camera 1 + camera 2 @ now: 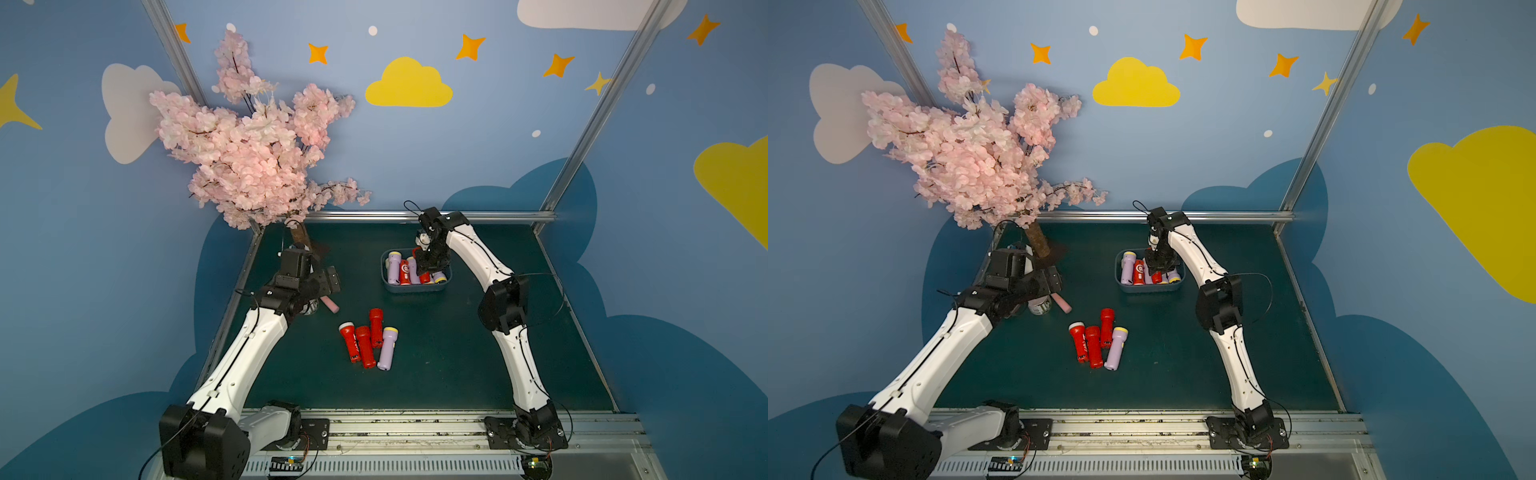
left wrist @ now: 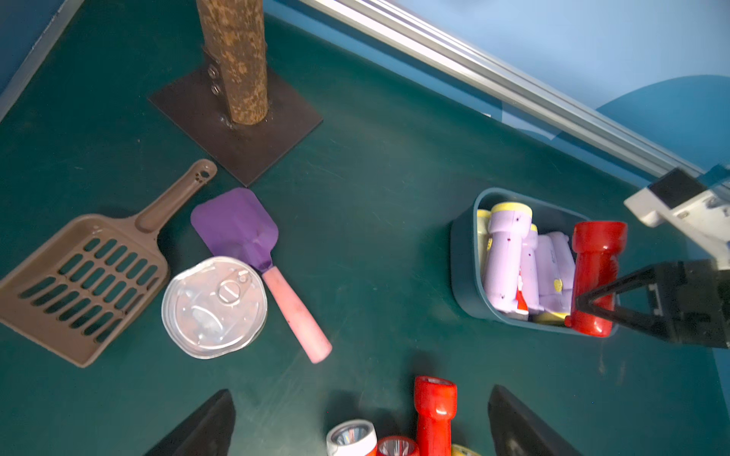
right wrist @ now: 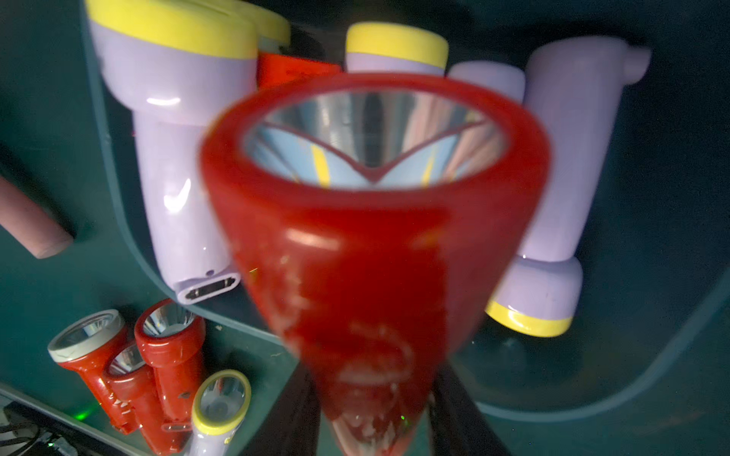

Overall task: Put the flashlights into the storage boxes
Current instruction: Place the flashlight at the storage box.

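The right tool point(image 2: 588, 306) is clamped on the tail end of a red flashlight point(image 2: 597, 256), head uppermost. It holds the flashlight over the slate-blue tub point(image 1: 415, 289), which sits at 12 o'clock from the middle of the counter point(image 1: 465, 357) in both top views. The tub is already crowded. Several lavender flashlights point(image 2: 507, 252) with yellow heads lie side by side in it, with at least one red one point(image 1: 404, 272) wedged among them. The right wrist view shows some bare tub floor beside them. The held flashlight's tail seems to hang just above the tub's rim, though the angle is too oblique to tell whether it touches.

The left tool point(image 1: 328, 281) hangs at 10 o'clock with its jaws wide apart and nothing between them. Four loose flashlights point(image 1: 365, 347) lie touching one another at 7 o'clock, heads toward the far edge. Three are red, one of them pale-rimmed, and one is lavender.

Clutter sits under the left arm at 9 to 10 o'clock. There is a tin can point(image 2: 215, 308) and a purple spade point(image 2: 237, 225) just beside it. The spade's pink handle lies between the left tool and the loose group. A brown slotted scoop point(image 2: 87, 284) lies on the can's other side. The blossom tree's trunk point(image 2: 233, 59) stands on a dark base plate point(image 2: 260, 154) in the 11 o'clock corner.
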Controlling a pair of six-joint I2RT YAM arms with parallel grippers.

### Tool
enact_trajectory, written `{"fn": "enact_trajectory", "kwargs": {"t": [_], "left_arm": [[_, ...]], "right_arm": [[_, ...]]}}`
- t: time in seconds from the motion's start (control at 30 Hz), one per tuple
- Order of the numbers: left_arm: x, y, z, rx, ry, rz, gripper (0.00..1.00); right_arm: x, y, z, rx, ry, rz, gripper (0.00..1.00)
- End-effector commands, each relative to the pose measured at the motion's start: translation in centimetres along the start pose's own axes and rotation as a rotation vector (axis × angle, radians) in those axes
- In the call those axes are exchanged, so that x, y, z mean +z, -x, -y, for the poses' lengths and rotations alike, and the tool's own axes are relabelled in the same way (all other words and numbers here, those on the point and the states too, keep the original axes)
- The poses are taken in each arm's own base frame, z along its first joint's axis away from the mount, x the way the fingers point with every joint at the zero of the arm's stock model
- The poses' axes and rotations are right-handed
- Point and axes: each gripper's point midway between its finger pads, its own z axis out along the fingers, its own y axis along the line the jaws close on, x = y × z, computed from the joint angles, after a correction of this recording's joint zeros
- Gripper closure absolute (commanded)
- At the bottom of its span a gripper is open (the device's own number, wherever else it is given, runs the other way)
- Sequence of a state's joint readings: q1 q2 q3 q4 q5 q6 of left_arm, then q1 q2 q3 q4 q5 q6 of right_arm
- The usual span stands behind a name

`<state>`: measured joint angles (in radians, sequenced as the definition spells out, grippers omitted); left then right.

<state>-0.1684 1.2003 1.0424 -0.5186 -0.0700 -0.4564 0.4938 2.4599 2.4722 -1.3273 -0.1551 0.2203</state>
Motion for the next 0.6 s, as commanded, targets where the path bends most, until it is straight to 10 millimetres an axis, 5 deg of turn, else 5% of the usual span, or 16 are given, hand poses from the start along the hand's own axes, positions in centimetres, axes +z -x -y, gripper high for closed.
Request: {"fn": "enact_trajectory", "kwargs": {"t": [0.0,0.37,0.57], "left_arm": [[0.3,1.4,0.7,0.018,-0.044,0.014,0.01],[2.0,2.2,0.8,0.000,-0.067,-0.020,0.01],[2.4,2.3,0.9,-0.012,-0.075,-0.029,0.01]], "right_arm": [[0.1,0.4,-0.2,0.032,0.037,0.002,0.68],[2.0,0.6,2.4,0.084,0.011,-0.034,0.68],[1.0,0.7,6.3,0.090,-0.097,-0.022,0.68]]}}
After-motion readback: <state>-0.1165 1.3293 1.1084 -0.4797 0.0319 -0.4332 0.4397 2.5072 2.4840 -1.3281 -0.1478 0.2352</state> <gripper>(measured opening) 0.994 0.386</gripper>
